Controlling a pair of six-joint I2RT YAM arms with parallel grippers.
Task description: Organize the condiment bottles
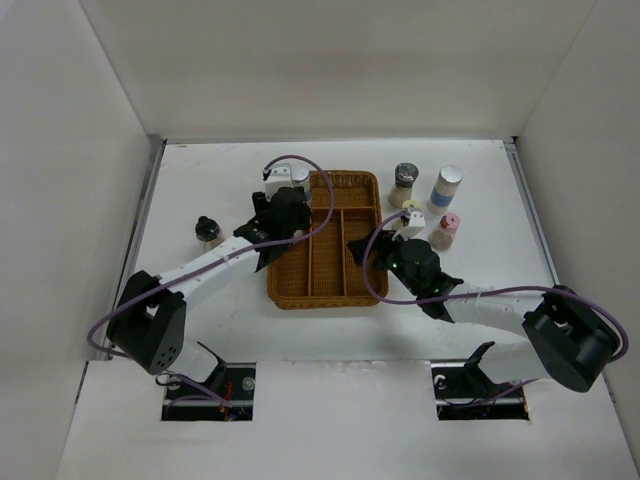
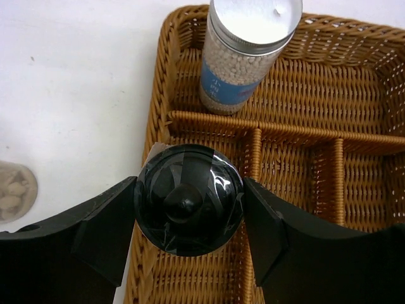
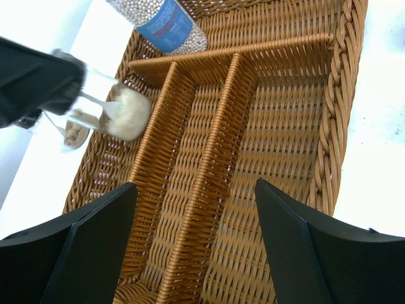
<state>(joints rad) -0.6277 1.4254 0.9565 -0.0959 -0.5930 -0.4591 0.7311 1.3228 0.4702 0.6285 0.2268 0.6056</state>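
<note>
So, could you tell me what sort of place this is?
Probably a robotics lab test cell: a white table boxed in by bare walls, two arms bolted at its edge, and condiment bottles staged with a wicker tray.

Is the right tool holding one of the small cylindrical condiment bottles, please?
No, the right tool stands open and empty, with only the brown wicker divided tray visible through its gap.

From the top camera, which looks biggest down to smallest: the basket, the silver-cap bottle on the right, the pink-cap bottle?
Largest to smallest:
basket
silver-cap bottle
pink-cap bottle, only slightly smaller
</note>
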